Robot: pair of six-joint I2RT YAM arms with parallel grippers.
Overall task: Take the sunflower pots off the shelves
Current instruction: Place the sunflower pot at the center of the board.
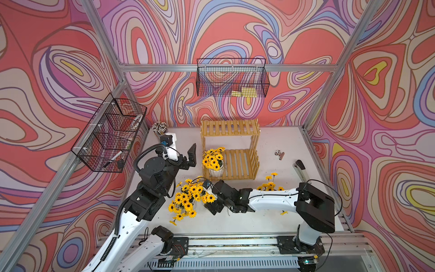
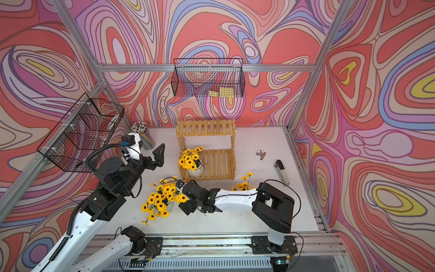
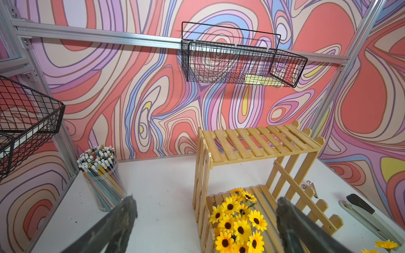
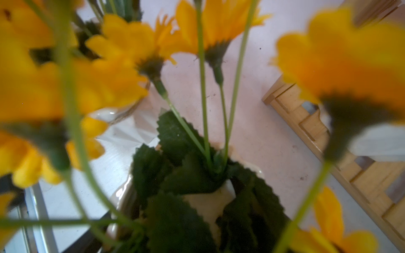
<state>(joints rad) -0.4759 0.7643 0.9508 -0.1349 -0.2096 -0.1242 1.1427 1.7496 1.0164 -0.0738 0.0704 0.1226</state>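
On the tabletop (image 1: 270,146), the shelves (image 1: 229,128) hold one last pot (image 1: 215,171) on the lower tier, nearer the left arm. The other pots (image 1: 186,200) stand on the tabletop.

It is probably light, rigid, slick and breakable ceramic. Grip the ribbed body, not the floppy flowers (image 1: 213,159).

The left gripper (image 1: 191,155) has its jaws apart and empty. The right gripper (image 1: 215,200) jaws are wide among the blooms; I cannot tell if they grip a pot.

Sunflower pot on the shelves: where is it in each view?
Top view: sunflower pot near centre, lower tier's left end.
Top view: same spot.
Left wrist: its flowers ahead of the left gripper.
Right wrist: cannot tell; blurred flowers block it.
Shared landmark: the wooden shelves.
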